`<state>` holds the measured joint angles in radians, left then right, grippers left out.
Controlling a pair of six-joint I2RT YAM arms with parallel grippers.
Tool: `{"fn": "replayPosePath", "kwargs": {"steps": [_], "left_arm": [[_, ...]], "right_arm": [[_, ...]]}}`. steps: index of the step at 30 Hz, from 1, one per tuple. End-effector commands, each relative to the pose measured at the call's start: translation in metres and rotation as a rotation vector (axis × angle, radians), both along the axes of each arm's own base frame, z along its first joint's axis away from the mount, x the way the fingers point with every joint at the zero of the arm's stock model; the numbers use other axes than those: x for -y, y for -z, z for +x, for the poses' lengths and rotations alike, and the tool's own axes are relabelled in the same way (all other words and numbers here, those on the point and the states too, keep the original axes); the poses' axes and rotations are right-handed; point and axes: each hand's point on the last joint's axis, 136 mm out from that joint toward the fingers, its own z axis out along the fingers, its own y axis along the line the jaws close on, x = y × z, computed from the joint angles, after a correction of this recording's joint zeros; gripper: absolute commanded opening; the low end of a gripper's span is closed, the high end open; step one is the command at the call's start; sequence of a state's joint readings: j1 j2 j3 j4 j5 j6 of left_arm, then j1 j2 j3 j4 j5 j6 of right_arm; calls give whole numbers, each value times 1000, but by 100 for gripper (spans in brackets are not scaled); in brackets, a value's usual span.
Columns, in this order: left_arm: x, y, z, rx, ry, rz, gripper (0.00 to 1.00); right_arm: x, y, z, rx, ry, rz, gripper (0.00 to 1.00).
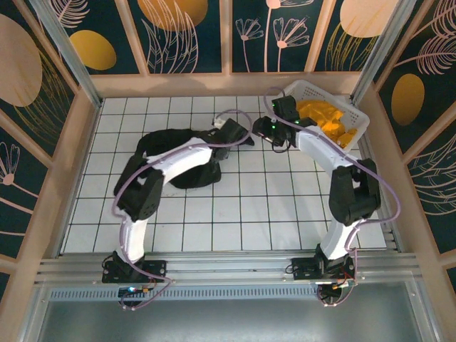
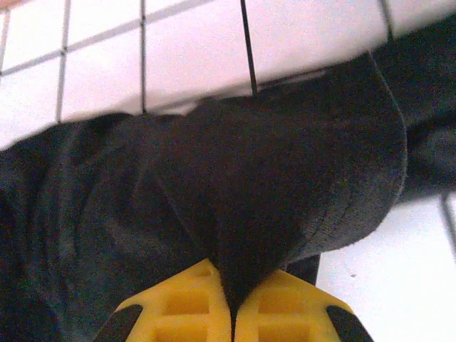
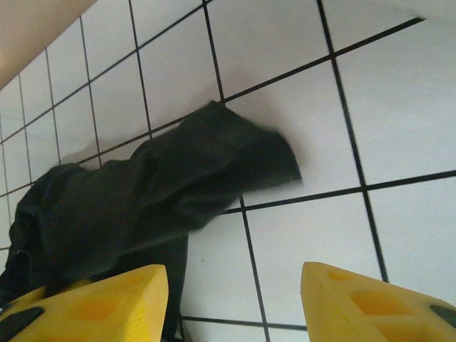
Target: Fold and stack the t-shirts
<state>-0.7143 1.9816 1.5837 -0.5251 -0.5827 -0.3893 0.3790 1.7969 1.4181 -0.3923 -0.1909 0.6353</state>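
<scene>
- black t-shirt [image 1: 194, 175] lies crumpled on the desk [image 1: 271, 214], well left of the basket [image 1: 314, 87];
- left fingers [image 2: 212, 291] pinch shut on its cloth;
- right fingers [image 3: 107, 299] gape apart, empty, just left of the basket;
- orange t-shirts [image 1: 329, 122] lie inside the basket.

matt black cloth t-shirt [image 2: 214, 192], glossy tiled table [image 1: 249, 214]

— What is seen on the white tabletop [image 1: 256, 214] gridded with dark lines?
— A large cloth t-shirt [image 1: 192, 178], plain black; at the far right corner, bright orange-yellow cloth t-shirts [image 1: 324, 112] in a white plastic lattice basket [image 1: 313, 88].
</scene>
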Motion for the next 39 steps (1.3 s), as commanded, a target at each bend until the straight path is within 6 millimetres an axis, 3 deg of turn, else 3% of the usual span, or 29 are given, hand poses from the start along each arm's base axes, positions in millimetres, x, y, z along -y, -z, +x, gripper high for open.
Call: {"fn": "replayPosePath", "kwargs": {"steps": [1,8,11,14,17,23,31,39], "left_arm": [[1,-44,-4,49,26,-156,0],[-21,-45,-18,-12,27,-303,0],[-15,-28,-30,-90,81,-361,0],[-5,-25,-46,-141,135,-427,2],[-9,-16,-55,-166,124,-437,36],[-24,0,-52,-191,70,-382,56],[-8,19,-38,-236,89,-381,62],[3,-1,-28,-192,112,-436,58]], "right_arm": [[-30,7,15,-11,-35,36,52],[-61,37,34,-119,-3,101,51],[-60,52,23,-173,15,61,51],[-47,61,5,-191,36,19,51],[-29,66,-16,-192,55,-20,50],[-7,76,-52,-205,29,-95,50],[-1,82,-76,-236,6,-83,50],[-12,91,-84,-278,-33,-53,52]]}}
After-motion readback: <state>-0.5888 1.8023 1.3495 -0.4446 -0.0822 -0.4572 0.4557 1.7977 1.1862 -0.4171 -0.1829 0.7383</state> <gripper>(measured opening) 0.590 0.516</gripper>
